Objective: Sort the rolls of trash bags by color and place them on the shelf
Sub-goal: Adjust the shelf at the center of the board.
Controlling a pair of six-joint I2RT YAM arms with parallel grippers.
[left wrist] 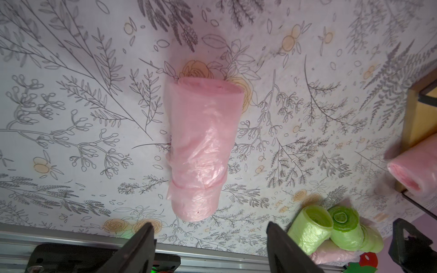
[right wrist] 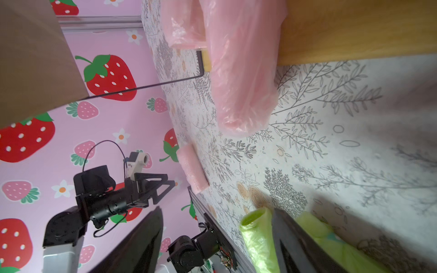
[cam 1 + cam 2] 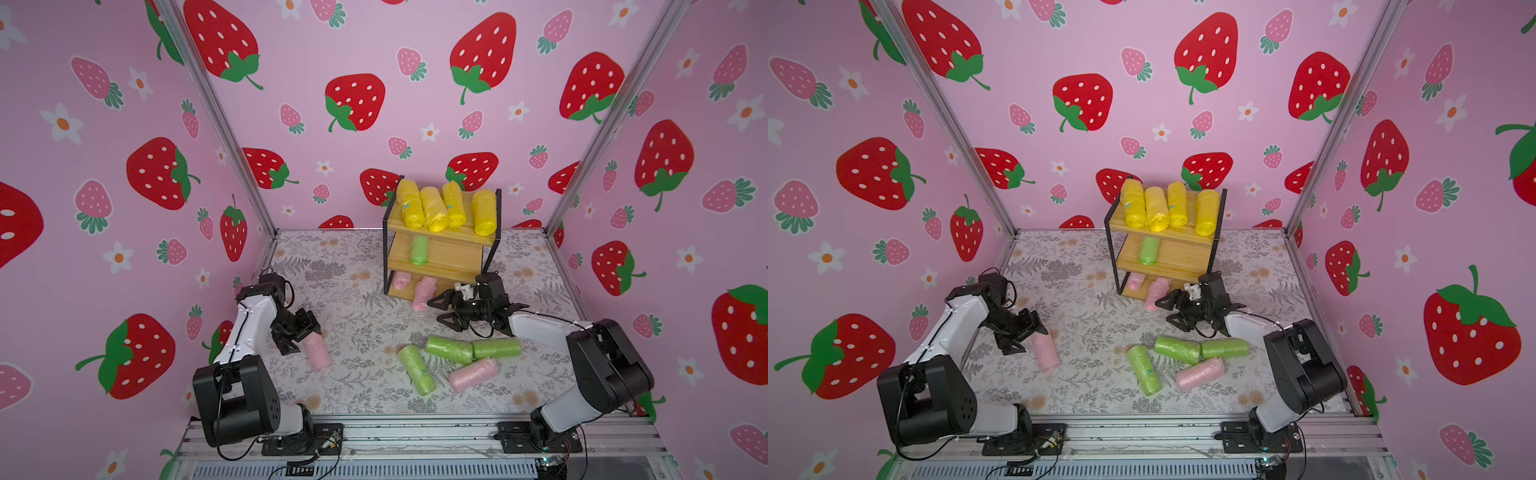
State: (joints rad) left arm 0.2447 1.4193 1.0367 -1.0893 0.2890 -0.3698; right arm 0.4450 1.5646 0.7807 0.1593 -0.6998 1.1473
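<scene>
Floral tabletop (image 3: 365,328); shelf (image 3: 453,257); loose rolls (image 3: 449,350)

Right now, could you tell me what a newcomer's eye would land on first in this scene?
The red strawberry wallpaper on the walls hits first. Next, four yellow rolls line the top tier of the shelf at the back. On the floral table, green rolls lie loose, and the open left gripper faces a pink roll.

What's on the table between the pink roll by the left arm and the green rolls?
Nothing. Only bare flowery mat lies between that pink roll and the nearest green roll, as both top views show.
</scene>
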